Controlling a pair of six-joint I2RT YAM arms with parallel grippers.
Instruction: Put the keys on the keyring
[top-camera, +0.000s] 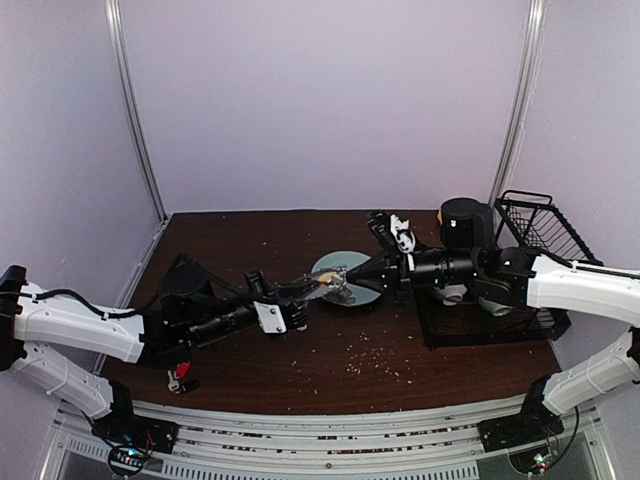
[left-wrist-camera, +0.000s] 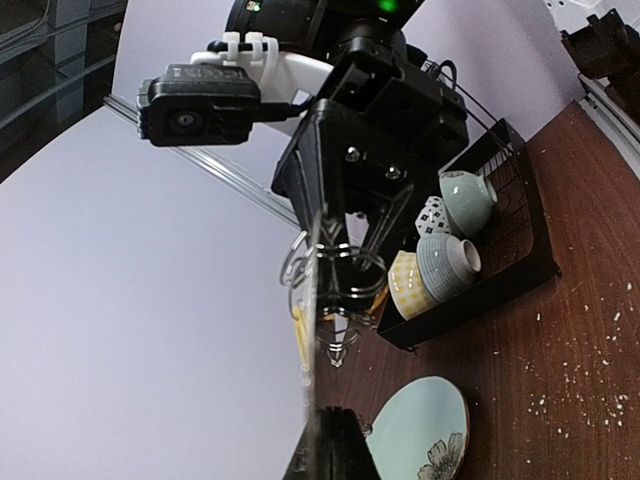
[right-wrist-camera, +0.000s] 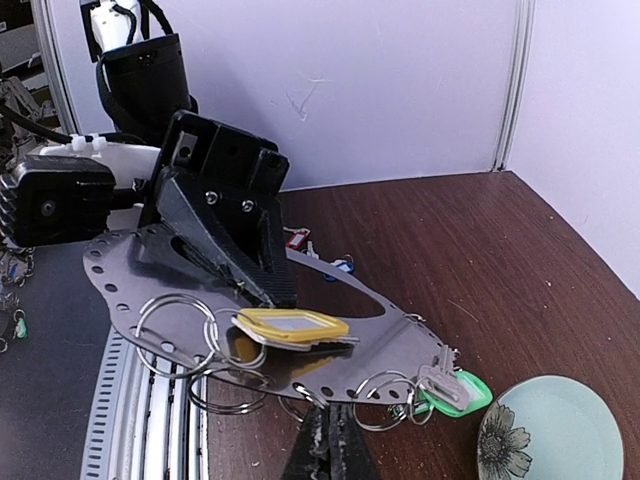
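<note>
The keyring (right-wrist-camera: 440, 335), a thin grey metal oval with holes along its rim, hangs over the table between both arms. My left gripper (right-wrist-camera: 262, 272) is shut on its far side; in the left wrist view it (left-wrist-camera: 318, 300) shows edge-on. A yellow-tagged key (right-wrist-camera: 290, 326) lies on the metal and a green-tagged key (right-wrist-camera: 455, 390) hangs from a split ring at its right end. My right gripper (right-wrist-camera: 327, 425) is shut, tips against the lower rim beside a small split ring (right-wrist-camera: 305, 392); whether it pinches that ring is unclear. A red-tagged key (right-wrist-camera: 296, 240) and a blue-tagged key (right-wrist-camera: 342, 266) lie on the table.
The pale green plate (top-camera: 368, 297) sits under the grippers mid-table. A black rack (top-camera: 480, 335) with several cups (left-wrist-camera: 440, 265) stands to the right, a wire basket (top-camera: 545, 230) behind it. A black cylinder (top-camera: 465, 222) is part of my right arm. Crumbs dot the dark wooden table.
</note>
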